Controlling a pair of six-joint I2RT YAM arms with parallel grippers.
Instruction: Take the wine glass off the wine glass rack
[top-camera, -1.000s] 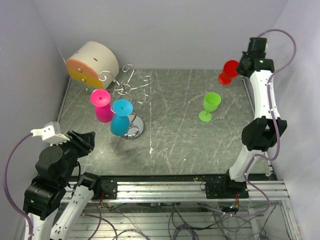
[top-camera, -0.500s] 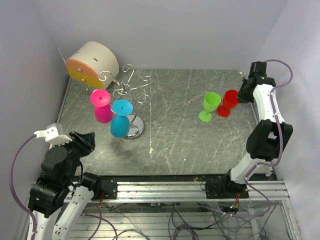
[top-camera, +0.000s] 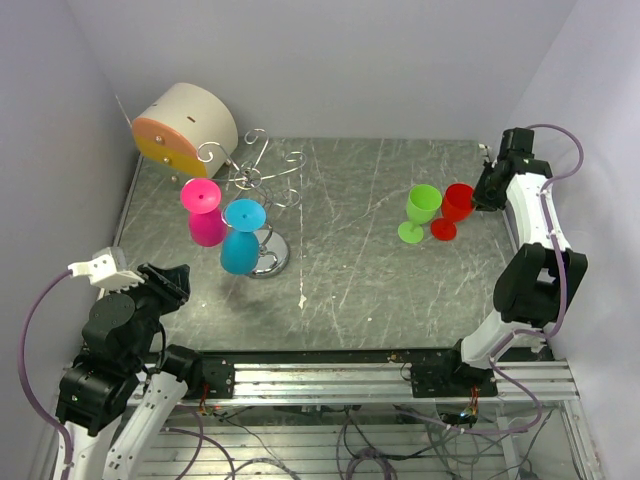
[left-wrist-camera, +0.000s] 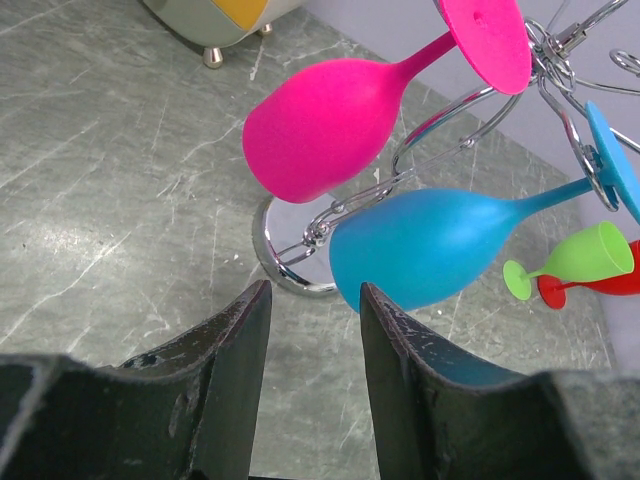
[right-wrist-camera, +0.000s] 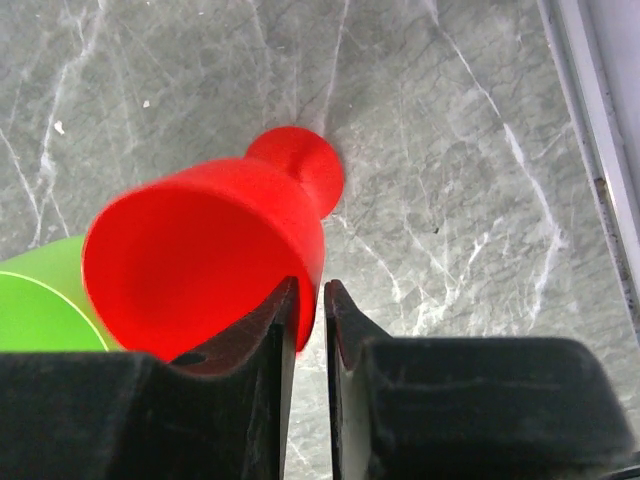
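1. Upper left of the overhead frame: wine glass rack (top-camera: 262, 178), silver wire, with curled hook arms on a central stem. Its round shiny base rests on the grey table (top-camera: 340, 280).
2. Pink wine glass (top-camera: 206, 218): hangs upside down by its foot from a hook arm on the left side of the rack, bowl lowest.
3. Blue wine glass (top-camera: 240, 250): hangs upside down the same way, just right of the pink one. In the overhead frame its bowl overlaps the rack's base.
4. Beige cylinder (top-camera: 195, 115): has an orange face and sits in the upper left corner, just behind the rack.
5. Green wine glass (top-camera: 422, 205): stands upright on its foot, right of centre, well apart from the rack.
6. Red wine glass (top-camera: 457, 203): stands upright on the table just right of the green one. Whether the two bowls touch cannot be told.
7. Right gripper (right-wrist-camera: 310, 292): at the right edge of the overhead frame, at the red glass's rim. Its jaws are almost together with the bowl wall between them, one finger inside and one outside. Whether they pinch the wall or only flank it cannot be told.
8. Left gripper (left-wrist-camera: 312, 300): at the lower left of the overhead frame, well short of the rack. Its jaws are partly open with nothing between them, and its wrist view faces the two hanging glasses.
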